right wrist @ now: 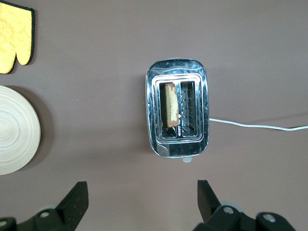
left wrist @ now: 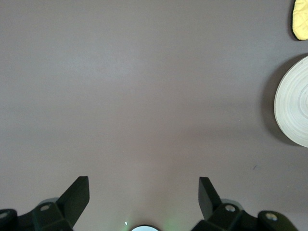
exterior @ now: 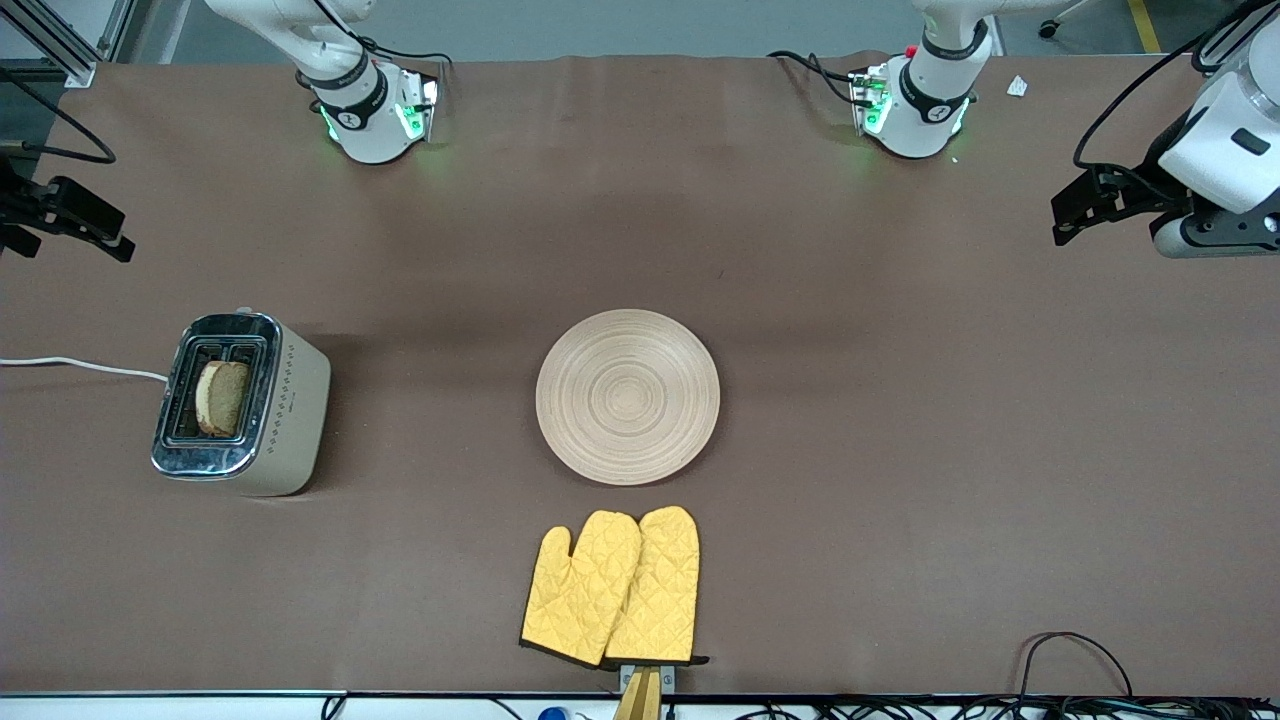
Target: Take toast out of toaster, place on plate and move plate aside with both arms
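Toast point(exterior: 222, 397) upright in toaster point(exterior: 240, 405) at right arm's end; plate point(exterior: 627, 396) mid-table, mitts point(exterior: 614, 588) nearer the camera. Left gripper point(left wrist: 144, 195) wide, over bare table point(exterior: 900, 420); right gripper point(right wrist: 142, 197) wide, near toaster, both arms waiting

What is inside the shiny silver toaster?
One slice of brown toast stands upright in one slot of the shiny silver toaster. The other slot shows only wire racks. The toast's lower part is hidden down inside the slot.
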